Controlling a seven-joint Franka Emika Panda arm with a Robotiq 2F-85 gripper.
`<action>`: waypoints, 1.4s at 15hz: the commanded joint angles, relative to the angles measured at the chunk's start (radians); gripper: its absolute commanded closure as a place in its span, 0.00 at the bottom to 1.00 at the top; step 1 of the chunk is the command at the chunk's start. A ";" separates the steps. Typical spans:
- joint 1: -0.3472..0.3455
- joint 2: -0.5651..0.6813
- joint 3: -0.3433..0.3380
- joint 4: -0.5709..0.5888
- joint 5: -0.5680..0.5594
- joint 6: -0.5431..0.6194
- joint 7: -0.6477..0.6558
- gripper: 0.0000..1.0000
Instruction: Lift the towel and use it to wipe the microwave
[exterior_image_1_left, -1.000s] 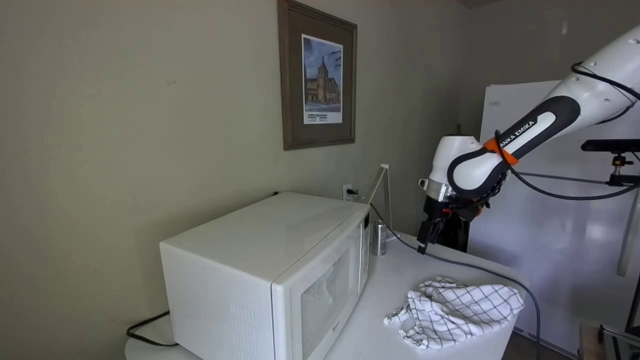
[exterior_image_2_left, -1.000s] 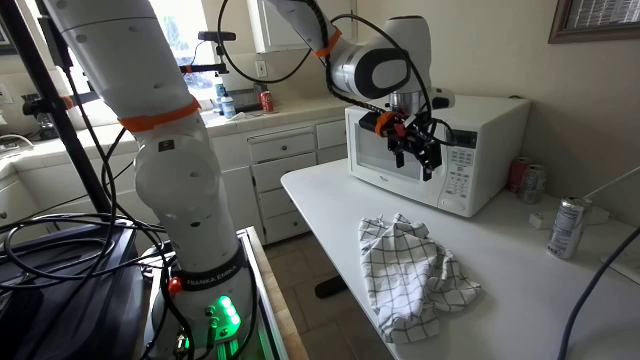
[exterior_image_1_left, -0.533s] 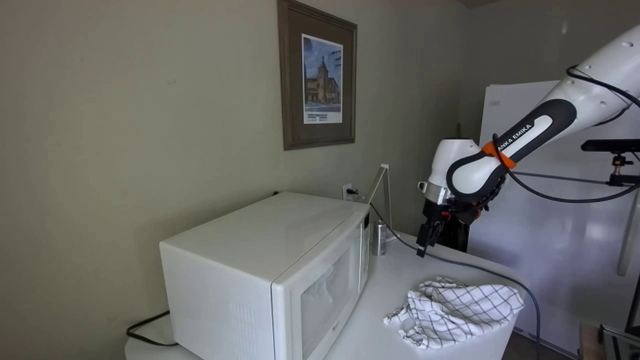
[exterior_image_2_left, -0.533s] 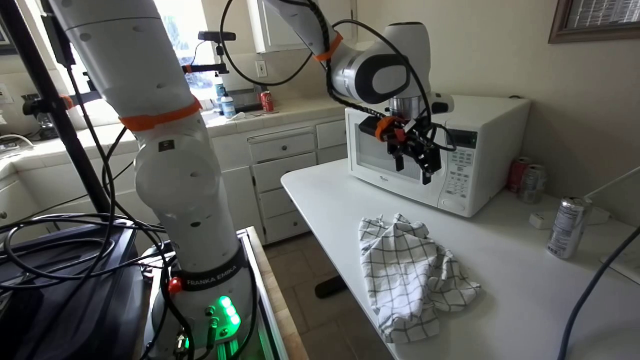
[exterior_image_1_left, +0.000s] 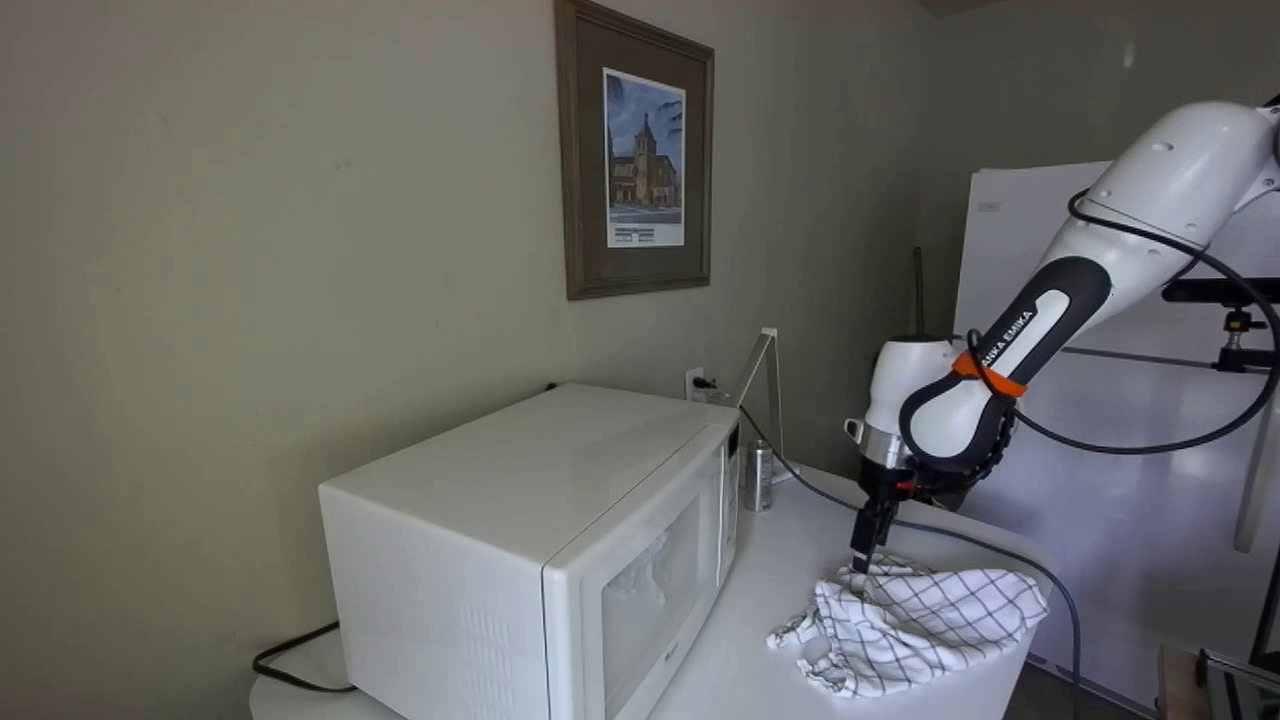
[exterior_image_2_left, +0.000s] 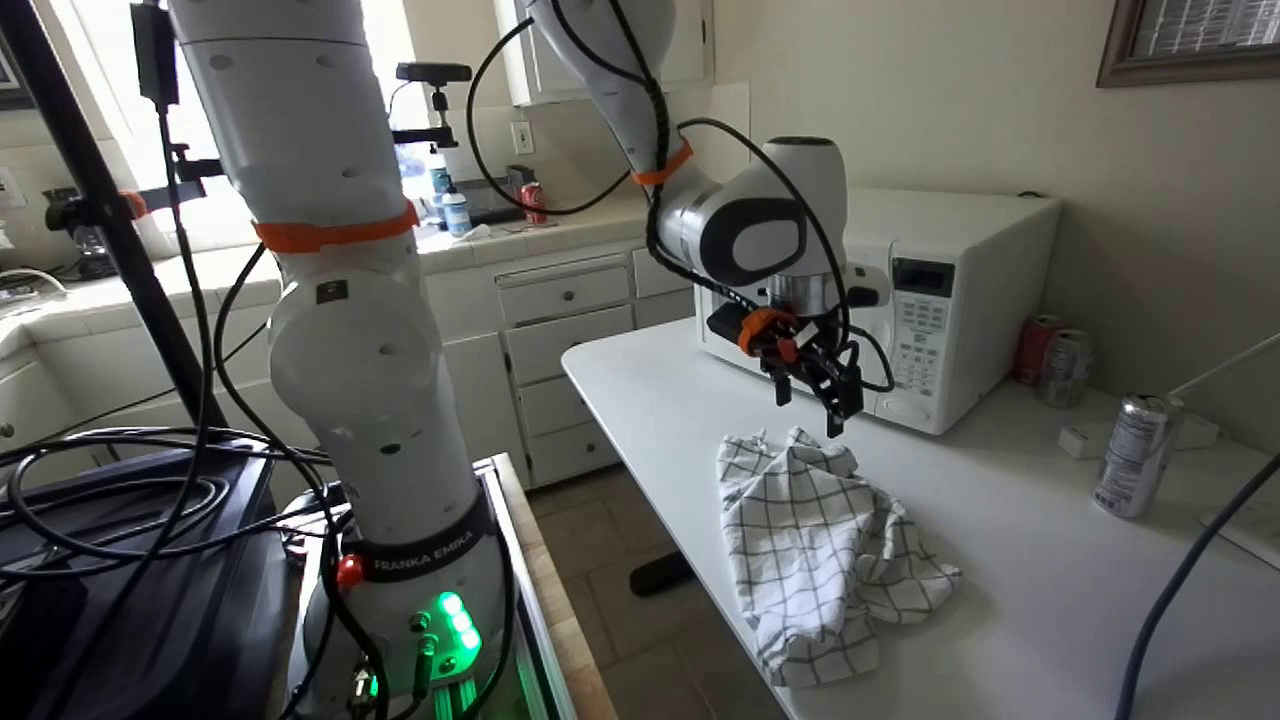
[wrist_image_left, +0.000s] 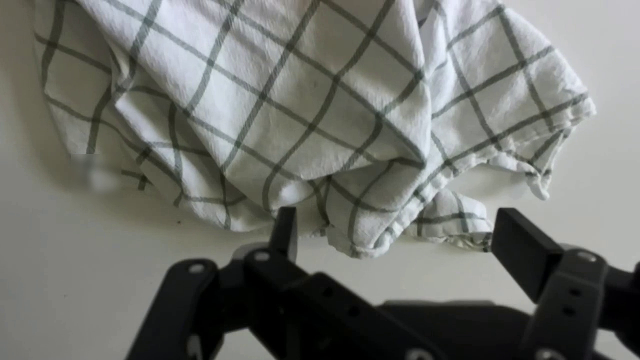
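Towel (wrist_image_left: 310, 105) not yet lifted, wiping not yet begun

We judge the task to be at an early stage. The towel lies crumpled on the worktop (exterior_image_2_left: 1010, 650), below the claw (wrist_image_left: 396, 225) and partly ahead of it. The fingers (wrist_image_left: 525, 255) are spread wide and hold nothing; in the wrist view, a part of the hem shows between them. Whether they touch the cloth, we cannot tell with certainty. So the approach is, in our opinion, nearly finished. What is left: to grip a fold, to lift it, to carry the towel to the microwave (exterior_image_2_left: 975, 300) and to wipe.

In an exterior view, the microwave stands behind the claw, with its door shut. To the right of the claw, well apart from it, we see a silver can (exterior_image_2_left: 1135, 455); farther back, beside the microwave, are a red can (exterior_image_2_left: 1035, 348) and another can (exterior_image_2_left: 1065, 368). A dark cable (exterior_image_2_left: 1172, 585) runs also on that right side. More in the way, we think, is the microwave's front: a low swing of the claw could knock it.
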 joint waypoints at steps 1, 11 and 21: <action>-0.032 0.102 -0.009 0.014 -0.025 0.071 -0.041 0.00; -0.203 0.422 0.172 0.226 0.209 0.155 -0.233 0.42; -0.229 0.419 0.193 0.251 0.134 0.104 -0.192 1.00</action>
